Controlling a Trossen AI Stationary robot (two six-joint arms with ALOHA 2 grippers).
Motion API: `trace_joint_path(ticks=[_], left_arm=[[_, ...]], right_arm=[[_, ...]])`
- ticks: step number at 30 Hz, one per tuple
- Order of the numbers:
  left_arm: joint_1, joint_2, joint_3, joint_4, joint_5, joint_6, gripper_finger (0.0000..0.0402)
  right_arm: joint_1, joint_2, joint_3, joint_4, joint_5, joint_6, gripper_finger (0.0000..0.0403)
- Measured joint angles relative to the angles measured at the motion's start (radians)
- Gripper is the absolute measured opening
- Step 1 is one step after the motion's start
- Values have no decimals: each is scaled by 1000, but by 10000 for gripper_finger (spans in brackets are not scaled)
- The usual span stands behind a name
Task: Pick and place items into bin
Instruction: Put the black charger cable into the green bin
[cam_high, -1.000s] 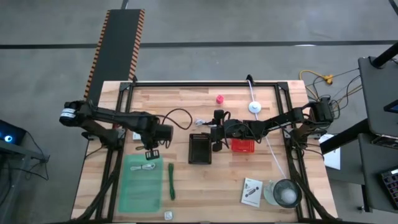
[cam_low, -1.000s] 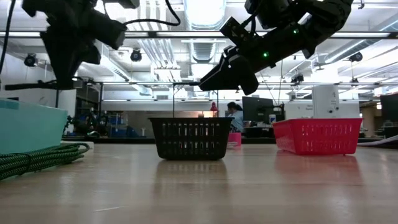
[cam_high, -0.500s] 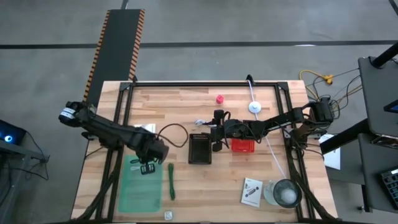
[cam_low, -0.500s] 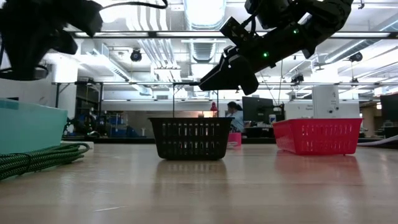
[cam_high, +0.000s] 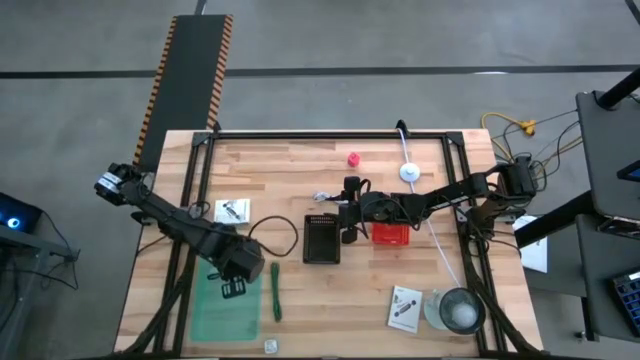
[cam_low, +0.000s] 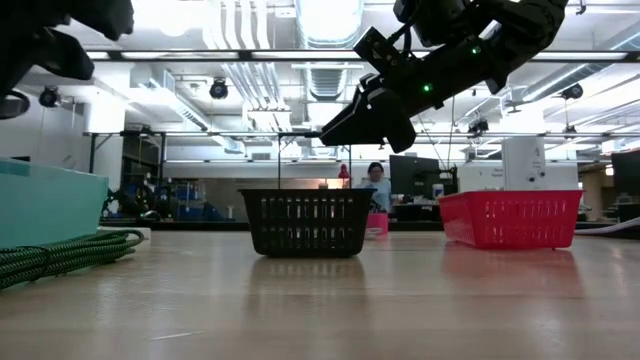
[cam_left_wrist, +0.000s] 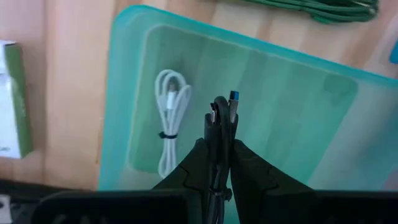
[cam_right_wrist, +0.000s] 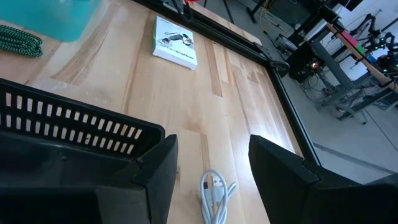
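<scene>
**A:** What is hard to make out here?

**B:** From above, the left gripper (cam_high: 235, 288) covers part of the green bin (cam_high: 205, 320), so the coiled white cable (cam_left_wrist: 168, 121) inside shows only in the left wrist view, lying on the bin floor. In the low view the left arm is cut off at the top left corner.

**A:** Is that gripper carrying anything?

**B:** Yes. Its jaws are clenched on the thin black cable (cam_left_wrist: 219, 124), whose plug ends stick up between the fingers, over the bin. The rest of the cable is bundled up in the gripper.

**A:** And the right arm?

**B:** The right gripper (cam_right_wrist: 211, 171) hangs with jaws spread apart, gripping nothing, at the far edge of the black basket. A small white cable (cam_right_wrist: 214, 194) lies on the table below the gap. I cannot see fully into the red basket (cam_high: 390, 235).

**A:** Other items?

**B:** The green strip (cam_high: 275, 291) lies just right of the bin, a white printed card (cam_high: 232, 210) far of it, a tiny red knob (cam_high: 353, 159) near the far edge, and a small metal piece (cam_high: 270, 346) at the near edge.
</scene>
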Motion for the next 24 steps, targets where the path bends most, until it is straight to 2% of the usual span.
trace_joint_path(ticks=[24], left_arm=[[-18,0,-183,207,19,33,21]], right_arm=[[0,0,0,0,0,0,185]])
